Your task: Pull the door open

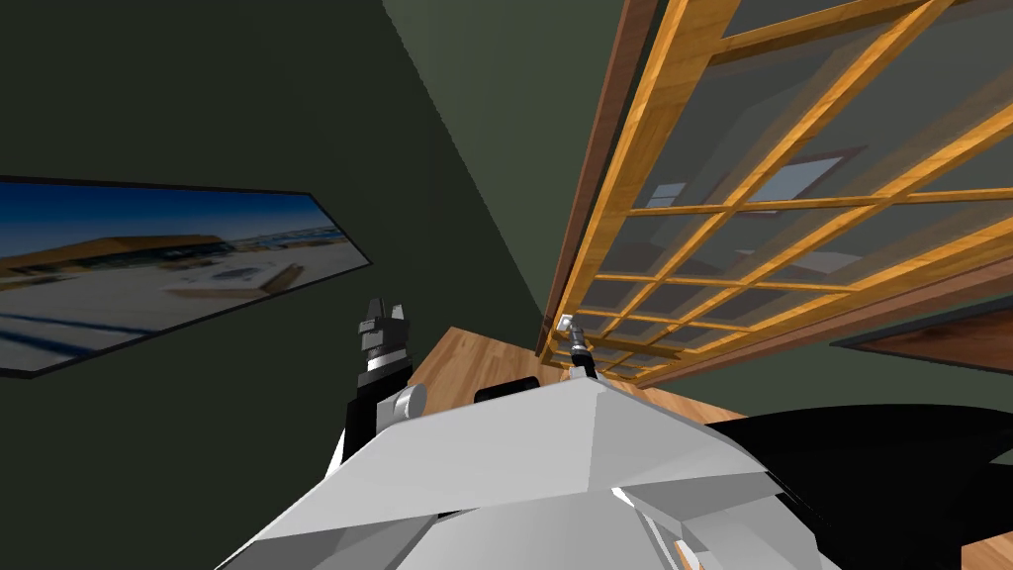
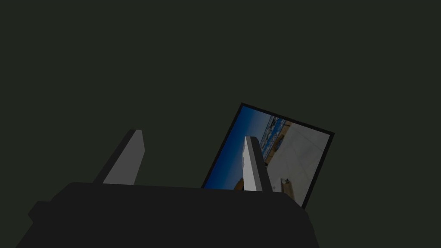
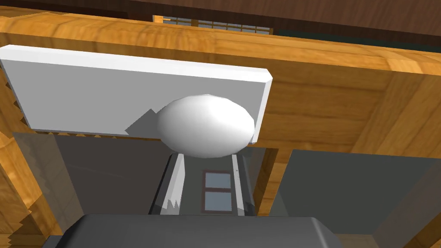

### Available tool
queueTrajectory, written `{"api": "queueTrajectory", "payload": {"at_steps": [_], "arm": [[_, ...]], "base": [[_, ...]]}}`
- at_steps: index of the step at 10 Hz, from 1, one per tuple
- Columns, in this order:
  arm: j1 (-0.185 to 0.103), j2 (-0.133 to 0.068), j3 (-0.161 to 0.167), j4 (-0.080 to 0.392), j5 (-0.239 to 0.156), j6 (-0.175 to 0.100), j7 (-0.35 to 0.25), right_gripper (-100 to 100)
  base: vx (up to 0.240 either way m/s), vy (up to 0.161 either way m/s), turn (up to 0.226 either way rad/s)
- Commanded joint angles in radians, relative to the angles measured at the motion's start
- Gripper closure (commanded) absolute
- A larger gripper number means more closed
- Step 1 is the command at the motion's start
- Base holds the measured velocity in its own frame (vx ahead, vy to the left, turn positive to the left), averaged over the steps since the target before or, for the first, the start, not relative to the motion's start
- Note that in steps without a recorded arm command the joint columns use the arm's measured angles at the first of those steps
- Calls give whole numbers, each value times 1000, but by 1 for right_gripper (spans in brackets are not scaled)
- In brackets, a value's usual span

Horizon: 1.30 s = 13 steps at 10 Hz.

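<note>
My right gripper (image 3: 206, 158) pinches the smooth white knob (image 3: 206, 125) on its plate (image 3: 107, 94), at the edge of the glazed door (image 1: 633, 178) at my 1 o'clock; the knob is probably slippery and the door heavy, so I should hold its sides squarely, while my left gripper (image 2: 194, 134), at 11 o'clock, stands spread.
</note>
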Motion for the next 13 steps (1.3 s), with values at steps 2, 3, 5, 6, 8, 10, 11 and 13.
{"api": "queueTrajectory", "payload": {"at_steps": [2, 3, 5, 6, 8, 10, 11, 13], "arm": [[-21, -1, 29, 18, -46, -13, -77, 100], [-21, -1, 29, 18, -46, -13, -95, 100], [-21, -3, 38, 18, -69, -12, -136, 100], [-21, -4, 48, 18, -92, -11, -177, 100], [-21, -6, 58, 17, -115, -9, -219, 100], [-21, -8, 67, 17, -138, -8, -260, 100], [-11, -11, 61, 29, -155, 7, -288, -100], [-14, -8, 65, 28, -171, 7, -325, -100]], "base": [[-57, -12, 103], [-47, -17, 61], [-41, -12, 57], [-42, -10, 76], [-58, -12, 85], [-46, -15, 60], [-51, -16, 35], [-82, 6, 66]]}}
